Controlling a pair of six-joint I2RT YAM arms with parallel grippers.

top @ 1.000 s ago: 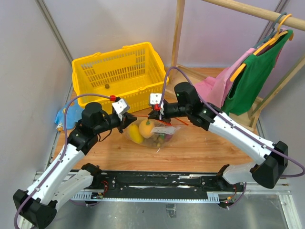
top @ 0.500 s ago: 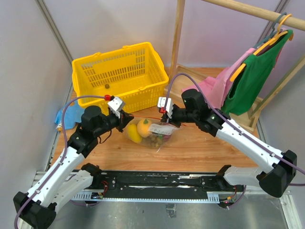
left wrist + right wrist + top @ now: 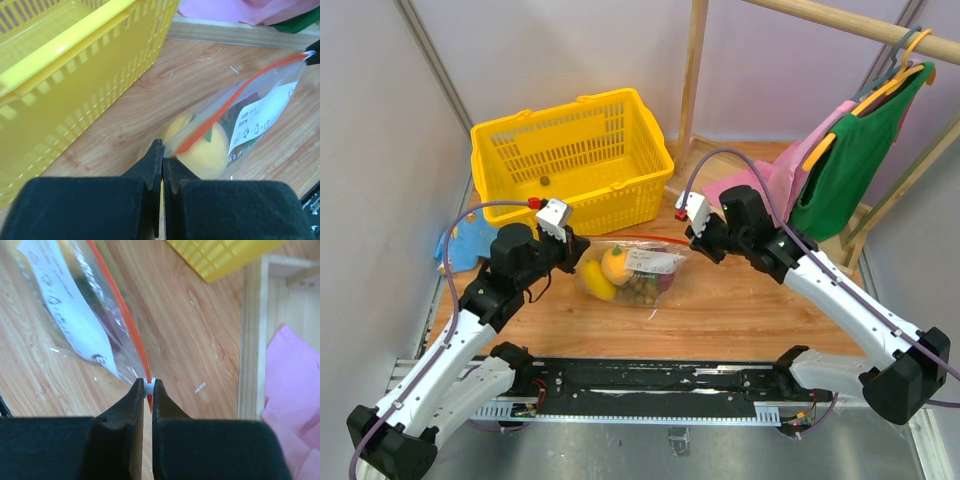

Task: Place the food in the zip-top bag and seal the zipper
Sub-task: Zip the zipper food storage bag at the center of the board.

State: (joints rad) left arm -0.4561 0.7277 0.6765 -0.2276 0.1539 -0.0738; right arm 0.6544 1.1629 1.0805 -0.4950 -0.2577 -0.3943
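The clear zip-top bag [image 3: 638, 272] hangs stretched between my two grippers just above the wooden table. Inside it lie the food [image 3: 616, 268]: yellow-orange round fruits, olive grapes and a dark piece. The red-orange zipper [image 3: 638, 240] runs taut along the bag's top edge. My left gripper [image 3: 582, 252] is shut on the bag's left corner [image 3: 172, 148]. My right gripper [image 3: 688, 238] is shut on the white slider tab [image 3: 149, 385] at the zipper's right end. The bag also shows in the right wrist view [image 3: 82, 305] with a white label.
A yellow basket [image 3: 570, 160] stands behind the bag, close to my left gripper. A wooden rack post [image 3: 693, 70] with pink and green clothes [image 3: 840, 160] stands at the back right. A blue packet [image 3: 465, 238] lies at the far left.
My right gripper has slid to the right along the zipper with the slider tab. My left gripper has shifted slightly left, and the bag's top edge is now stretched longer.
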